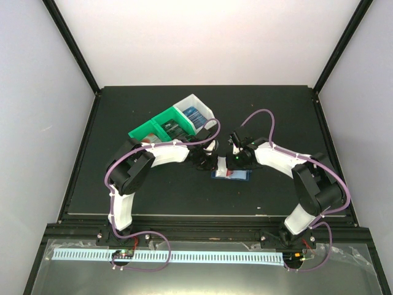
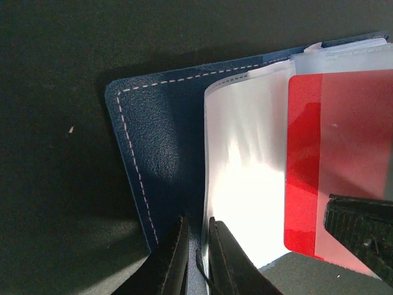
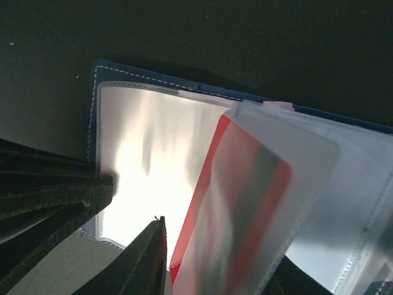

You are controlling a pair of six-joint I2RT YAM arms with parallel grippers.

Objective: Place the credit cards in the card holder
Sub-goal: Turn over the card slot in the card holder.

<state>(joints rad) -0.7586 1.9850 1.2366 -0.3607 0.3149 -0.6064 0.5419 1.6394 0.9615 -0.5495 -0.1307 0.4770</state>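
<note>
Card holder (image 2: pixel 161 141) lies open on the dark worktop (image 1: pixel 153 190), between the two hands and just near and right of the green-and-white bin (image 1: pixel 161 120), where more credit cards (image 1: pixel 195 115) wait. We see its clear sleeve (image 2: pixel 245 160) facing up, with a red card (image 2: pixel 304 160) at its right side. That card looks only partly under the plastic and sits at a tilt.

Our left hand (image 2: pixel 197 227) is closed to a thin pinch on the near edge of the card holder, at the seam where the sleeve meets the blue cover. Our right hand (image 3: pixel 136 201) has its jaws apart over the sleeve, with the red card between them. One finger rests right beside the card.

We judge the card to be the weak spot. Once nothing grips it, a springy sleeve could push it back out. A finger brushing it on the way off could drag it free. The left pinch holds very little material. If it slips, the card holder may skid or fold over, and the half-seated card would spill onto the worktop.
</note>
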